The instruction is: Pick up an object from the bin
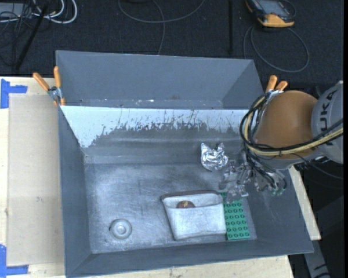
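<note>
Tool (pixel 239 183), grip unreadable, hangs between crumpled foil (pixel 213 156) and green studded plate (pixel 238 221); grey pouch (pixel 196 220) adjacent.

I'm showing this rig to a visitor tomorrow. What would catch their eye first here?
Probably the arm's orange cover with its cables at the right side of the bin, the gripper close to a green studded plate. Then the crumpled foil ball near the gripper, and the pale pouch against the plate's left edge, near the front wall.

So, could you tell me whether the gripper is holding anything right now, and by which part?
It cannot be told. The gripper sits between the crumpled foil ball and the green studded plate.
</note>
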### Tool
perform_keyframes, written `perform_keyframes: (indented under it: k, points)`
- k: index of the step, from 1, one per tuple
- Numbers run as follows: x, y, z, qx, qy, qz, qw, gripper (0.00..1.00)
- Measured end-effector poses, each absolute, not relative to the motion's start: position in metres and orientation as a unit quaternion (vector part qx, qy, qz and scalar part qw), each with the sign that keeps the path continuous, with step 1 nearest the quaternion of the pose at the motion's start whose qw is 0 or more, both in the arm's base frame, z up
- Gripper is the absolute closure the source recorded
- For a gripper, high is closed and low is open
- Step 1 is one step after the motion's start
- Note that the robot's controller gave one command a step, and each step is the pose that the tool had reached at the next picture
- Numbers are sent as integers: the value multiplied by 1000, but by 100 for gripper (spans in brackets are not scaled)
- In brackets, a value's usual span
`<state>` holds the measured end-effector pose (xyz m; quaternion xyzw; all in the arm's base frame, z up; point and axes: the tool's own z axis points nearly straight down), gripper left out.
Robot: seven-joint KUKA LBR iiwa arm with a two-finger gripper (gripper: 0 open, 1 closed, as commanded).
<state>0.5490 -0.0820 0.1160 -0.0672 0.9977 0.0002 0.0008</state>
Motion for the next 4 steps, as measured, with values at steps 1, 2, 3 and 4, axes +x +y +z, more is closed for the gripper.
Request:
perform_keyframes:
  k: [1,2,3,4]
  points:
    - [549,-82,115,-67,998,0,0,0]
    - [543,-81,74,-148,989,1,0,0]
    - [544,-82,77,-148,989,-1,1,100]
    - [510,-79,225,-146,989,-1,3,100]
